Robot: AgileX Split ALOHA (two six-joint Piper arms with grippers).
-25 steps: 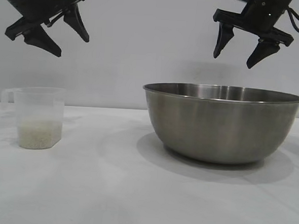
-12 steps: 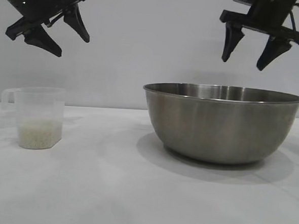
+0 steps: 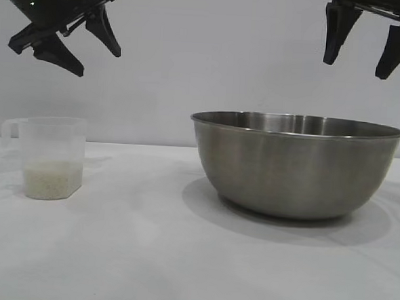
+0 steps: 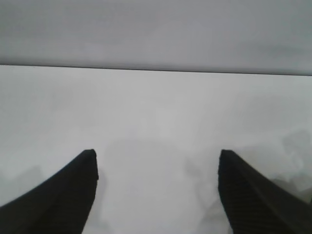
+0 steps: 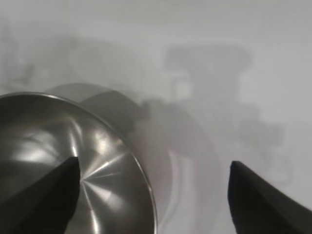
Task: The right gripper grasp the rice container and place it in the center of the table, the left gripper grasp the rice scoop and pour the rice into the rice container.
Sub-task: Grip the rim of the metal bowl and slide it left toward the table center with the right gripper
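Seen from the outside camera, a large steel bowl [image 3: 295, 166] stands on the white table [image 3: 146, 255] at the right of the scene, its rim level and its inside hidden from this low angle. Well apart from it, at the left, a small clear plastic cup [image 3: 49, 157] stands upright with its loop handle turned away from the bowl, and a pale layer of rice [image 3: 51, 180] fills its lower part. The left gripper [image 3: 97, 48] hangs high above the cup, tilted, its fingers spread and holding nothing. The right gripper [image 3: 360, 56] hangs high above the right part of the bowl, pointing down, its fingers wide apart and empty, partly cut off by the top edge. From the left wrist camera, the left gripper [image 4: 157, 161] shows two dark fingertips parted over bare table [image 4: 156, 107], with nothing between them. From the right wrist camera, the right gripper [image 5: 153, 168] spreads its fingers so that one tip hangs over the inside of the bowl [image 5: 73, 156] and the other over the table [image 5: 219, 87] outside the rim; neither touches the bowl.
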